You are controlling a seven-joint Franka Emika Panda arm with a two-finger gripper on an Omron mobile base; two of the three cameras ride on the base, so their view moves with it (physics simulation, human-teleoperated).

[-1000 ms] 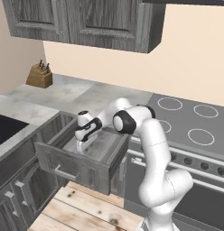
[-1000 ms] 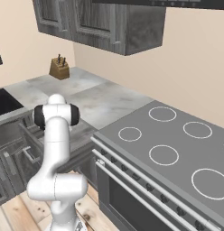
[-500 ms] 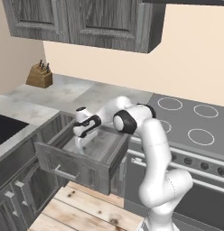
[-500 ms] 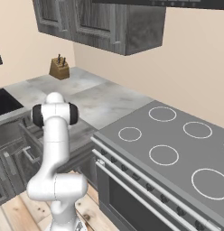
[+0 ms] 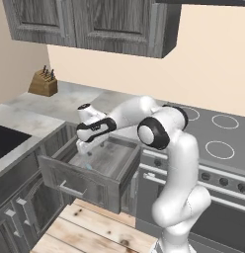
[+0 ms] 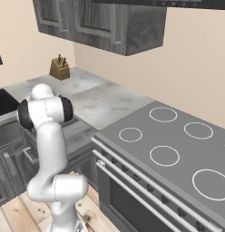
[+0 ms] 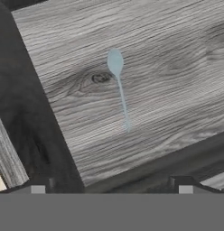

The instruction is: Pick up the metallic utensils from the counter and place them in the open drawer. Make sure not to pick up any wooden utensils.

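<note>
A thin pale blue spoon (image 7: 119,85), one of the metallic utensils, lies flat on the wood-grain floor of the open drawer (image 7: 177,58), touching nothing else. My gripper (image 7: 111,189) hangs just above it, open, with nothing between its fingers. From the left base view the gripper (image 5: 85,146) points down into the open drawer (image 5: 87,180), pulled out under the marbled counter (image 5: 65,101), and the spoon (image 5: 88,152) is a faint pale streak below it. The wooden utensils are out of view.
A wooden knife block (image 5: 43,81) stands at the back of the counter (image 6: 103,102). A stove top (image 6: 178,145) with ring burners lies to the right. Wall cabinets (image 5: 95,22) hang above. The drawer's silver bar handle (image 5: 71,189) juts toward the wooden floor.
The gripper's fingers have spread wide over the drawer. The arm has clearly moved.
</note>
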